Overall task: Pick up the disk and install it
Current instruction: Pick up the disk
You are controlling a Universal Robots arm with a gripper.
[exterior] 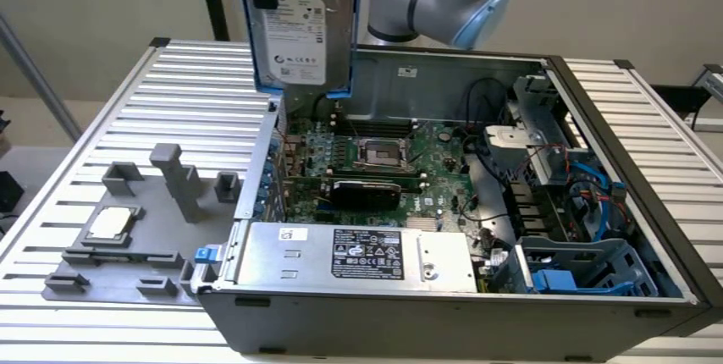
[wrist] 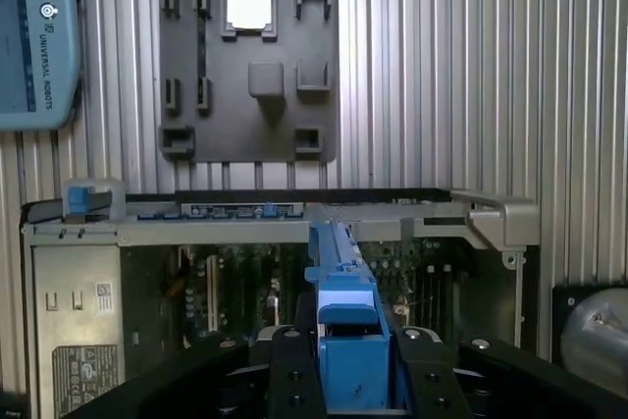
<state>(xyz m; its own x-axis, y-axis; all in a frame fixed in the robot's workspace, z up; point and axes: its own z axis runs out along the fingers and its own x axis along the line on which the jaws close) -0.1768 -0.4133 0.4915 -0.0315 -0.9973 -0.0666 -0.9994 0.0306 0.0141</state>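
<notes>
The black fingers [wrist: 290, 372] are clamped on either side of the disk [wrist: 341, 267], so the gripper [wrist: 353, 380] is closed on it. In the wrist view the disk shows edge-on: a narrow blue plastic rail with moulded ridges, running away from the fingers. In the exterior view the disk [exterior: 303, 30] hangs upright in the air above the far corner of the open computer case [exterior: 452, 317], at the exterior view's left; its flat silver-grey metal face carries a white label with print too small to read, and the blue frame edges its sides. Its top runs out of view. Below lies the green circuit board [exterior: 390, 148] with a square socket, a boxy metal power supply [exterior: 350, 254] with a black sticker, and a blue plastic cage [exterior: 587, 267] at the near corner on the exterior view's right. Beside the case, on the ribbed metal table [exterior: 192, 76], a dark grey plate [exterior: 124, 275] with blocky pegs holds a small square silver chip [exterior: 113, 222]
</notes>
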